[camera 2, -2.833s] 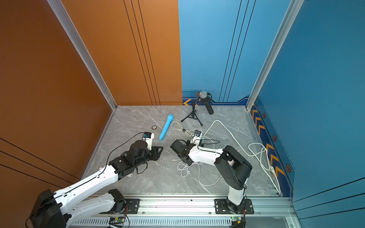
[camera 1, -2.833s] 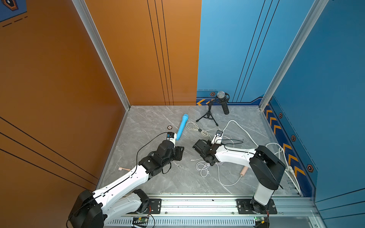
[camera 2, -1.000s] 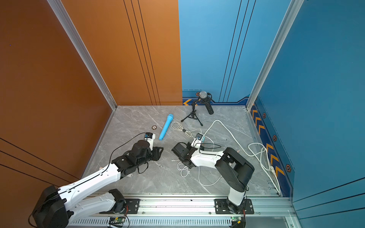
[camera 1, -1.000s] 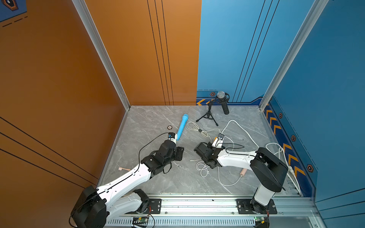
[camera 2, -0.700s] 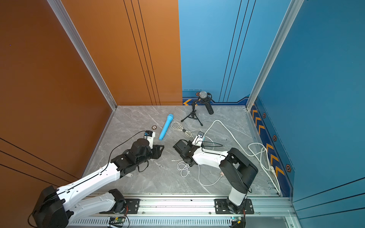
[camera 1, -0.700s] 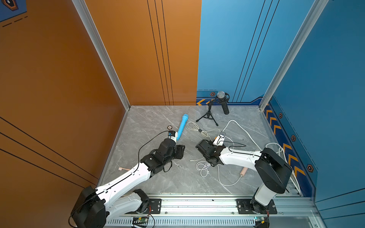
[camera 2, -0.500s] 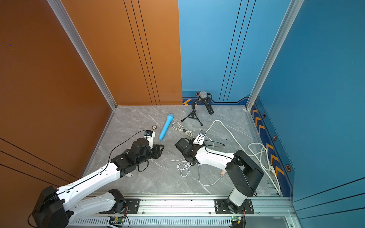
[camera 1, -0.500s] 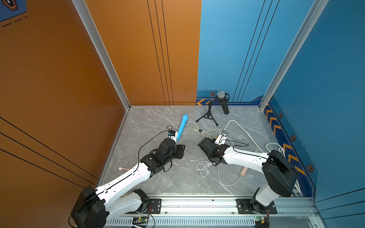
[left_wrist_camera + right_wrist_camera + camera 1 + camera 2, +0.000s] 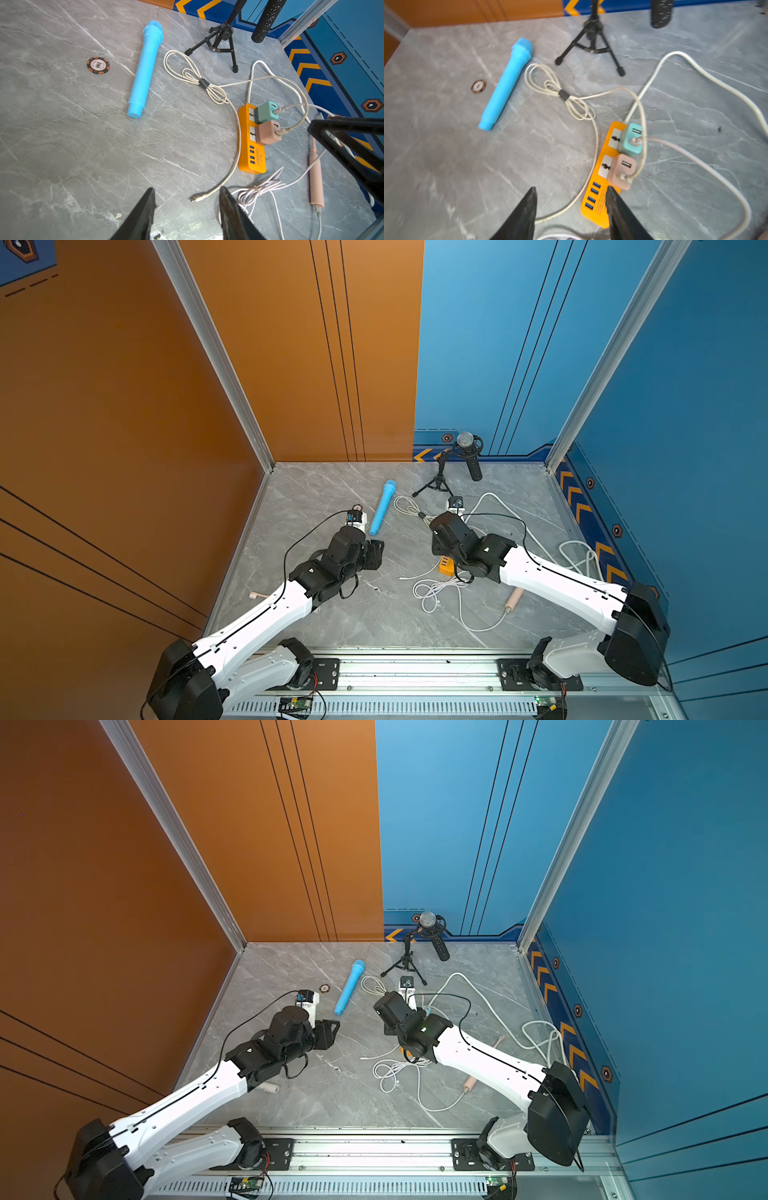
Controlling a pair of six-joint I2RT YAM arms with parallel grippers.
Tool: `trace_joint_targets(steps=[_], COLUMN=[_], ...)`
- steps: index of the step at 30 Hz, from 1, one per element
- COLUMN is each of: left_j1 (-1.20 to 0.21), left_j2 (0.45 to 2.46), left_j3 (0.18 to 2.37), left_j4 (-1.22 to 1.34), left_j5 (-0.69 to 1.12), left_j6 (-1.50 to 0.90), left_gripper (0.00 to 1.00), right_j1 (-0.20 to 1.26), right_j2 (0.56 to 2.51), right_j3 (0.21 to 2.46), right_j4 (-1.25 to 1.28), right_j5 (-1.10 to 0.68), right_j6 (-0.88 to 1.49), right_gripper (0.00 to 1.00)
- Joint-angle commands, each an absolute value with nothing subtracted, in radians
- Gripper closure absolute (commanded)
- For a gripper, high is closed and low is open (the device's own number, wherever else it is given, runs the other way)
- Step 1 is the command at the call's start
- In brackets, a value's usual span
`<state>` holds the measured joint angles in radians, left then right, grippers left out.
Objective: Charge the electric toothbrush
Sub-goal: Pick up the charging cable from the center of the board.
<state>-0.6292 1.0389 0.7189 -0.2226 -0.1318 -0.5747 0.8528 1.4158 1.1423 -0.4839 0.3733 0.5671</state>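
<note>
Black left end effector (image 9: 187, 189) parted, angled downward | right end effector (image 9: 571, 188) likewise

An orange wall (image 9: 124, 406) is rising along one side and carrying on across half of the back, where it is meeting a blue wall (image 9: 478, 344). Silver metal posts (image 9: 216, 356) are standing in both back corners. A grey marble-patterned floor (image 9: 332, 489) with pale veins is catching soft, even light. A band of orange chevrons (image 9: 582, 506) is running along the foot of the blue sides, and a metal rail (image 9: 415, 672) is lying across the front edge.
</note>
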Motion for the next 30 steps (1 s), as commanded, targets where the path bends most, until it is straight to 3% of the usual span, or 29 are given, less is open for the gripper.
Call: trace_joint_targets(steps=[1, 8, 11, 15, 30], left_j1=[-0.605, -0.565, -0.537, -0.521, -0.482], left_j2=[1.014, 0.953, 0.953, 0.948, 0.947], left_j3=[0.73, 0.716, 0.712, 0.703, 0.692], left_j4=[-0.315, -0.389, -0.396, -0.397, -0.397], left_j5=[-0.146, -0.166, -0.137, -0.136, -0.144], left_j6=[-0.623, -0.659, -0.665, -0.672, -0.68], left_gripper=[0.48, 0.46, 0.46, 0.45, 0.45], right_j1=[0.864, 0.88, 0.87, 0.874, 0.871], right_j2=[1.444, 1.654, 1.747, 1.839, 1.941], right_j3=[1.197, 1.274, 1.31, 1.349, 1.354], right_j4=[-0.623, -0.666, -0.67, -0.659, -0.613], right_j5=[0.105, -0.027, -0.116, -0.107, -0.151], right_j6=[0.276, 0.097, 0.043, -0.007, -0.128], right_gripper=[0.48, 0.61, 0.6, 0.61, 0.59])
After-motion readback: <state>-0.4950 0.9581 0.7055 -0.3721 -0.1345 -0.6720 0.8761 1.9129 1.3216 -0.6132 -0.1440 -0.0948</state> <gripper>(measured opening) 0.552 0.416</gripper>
